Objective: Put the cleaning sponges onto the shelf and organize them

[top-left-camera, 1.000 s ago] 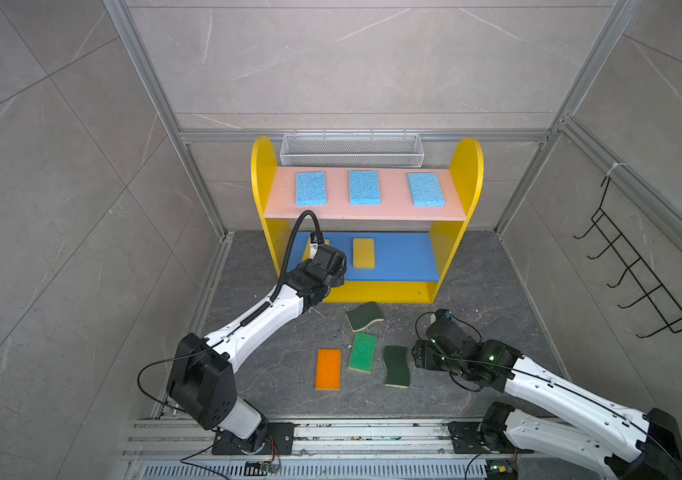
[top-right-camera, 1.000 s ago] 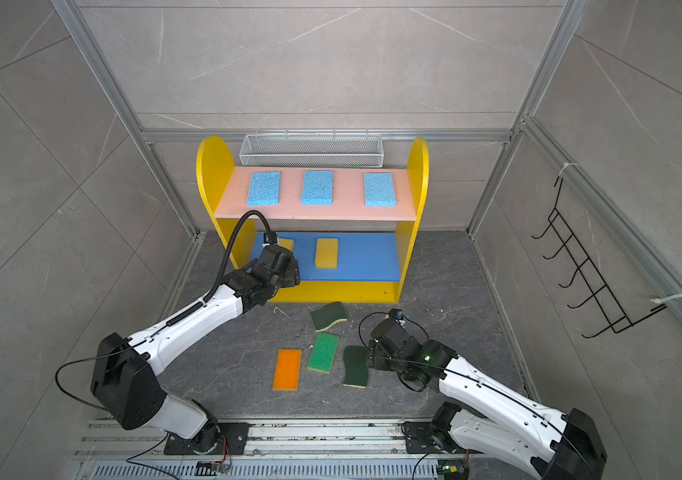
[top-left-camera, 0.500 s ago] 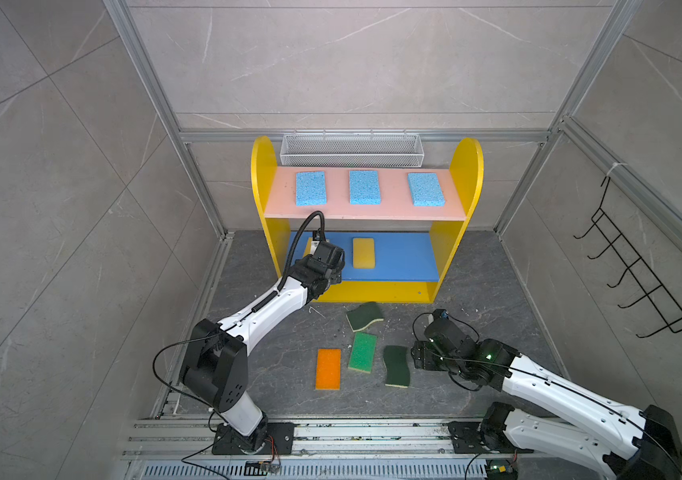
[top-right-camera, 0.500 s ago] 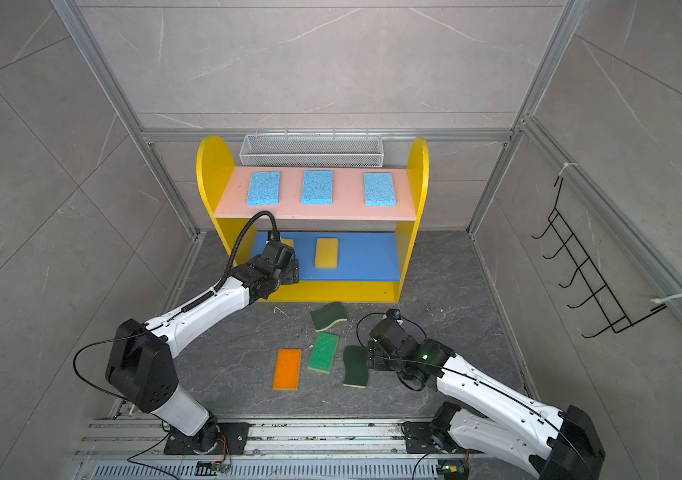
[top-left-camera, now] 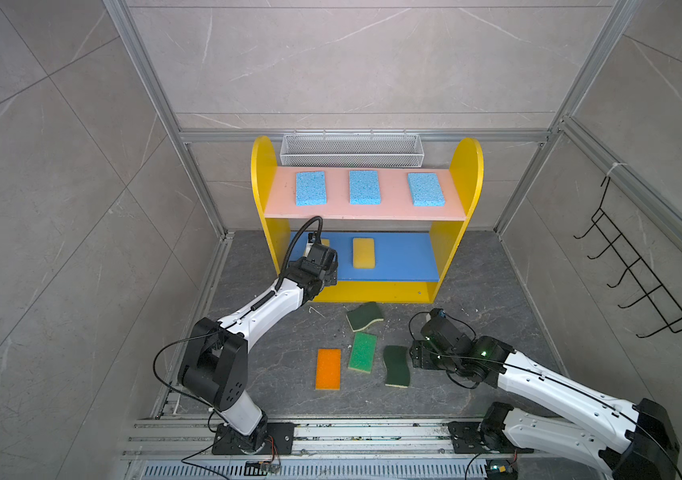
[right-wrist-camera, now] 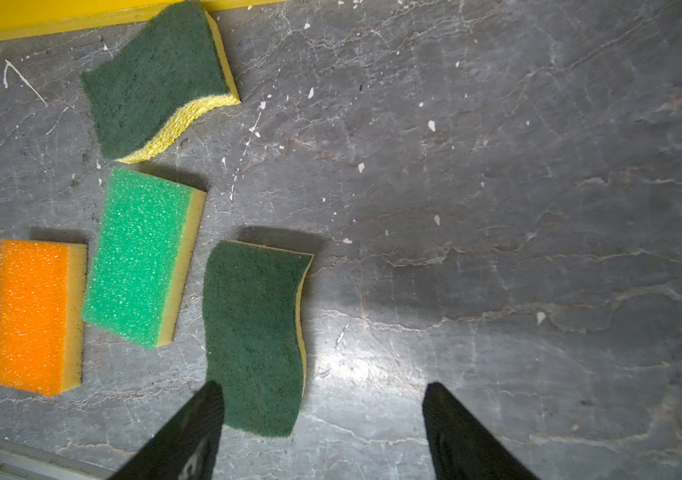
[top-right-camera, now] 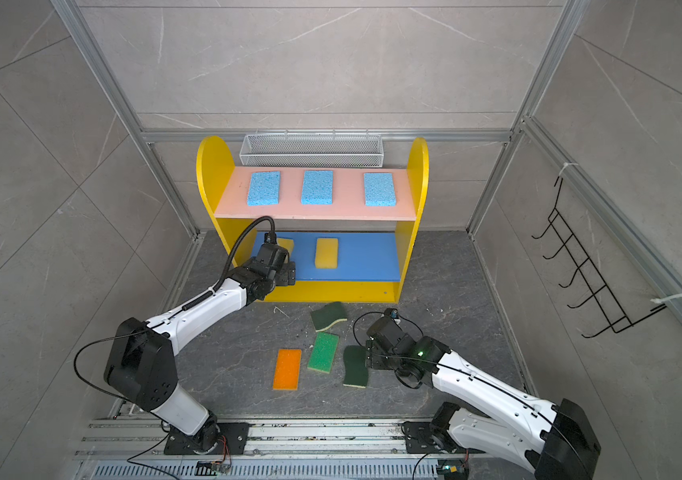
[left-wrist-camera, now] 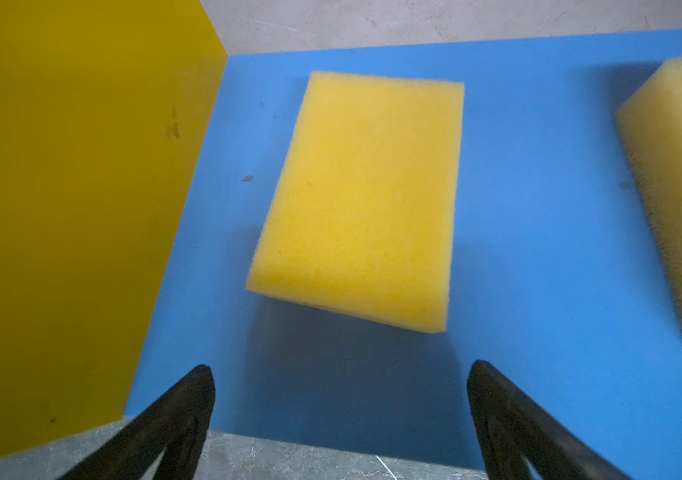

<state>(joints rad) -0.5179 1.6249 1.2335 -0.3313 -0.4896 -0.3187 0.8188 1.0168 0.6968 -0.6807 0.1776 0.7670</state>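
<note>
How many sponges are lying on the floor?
4. The orange sponge, the bright green sponge beside it, a dark green sponge beside the right gripper, and a second dark green sponge just before the shelf. None seems hidden.

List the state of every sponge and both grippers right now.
Three light blue foam sponges: flat on pink upper shelf board.
Two yellow foam sponges: flat on blue middle board.
Orange foam sponge: on grey floor.
Bright green foam sponge: on floor.
Two dark green wavy sponges: on floor.
Left gripper: open, empty.
Right gripper: open, empty.
</note>
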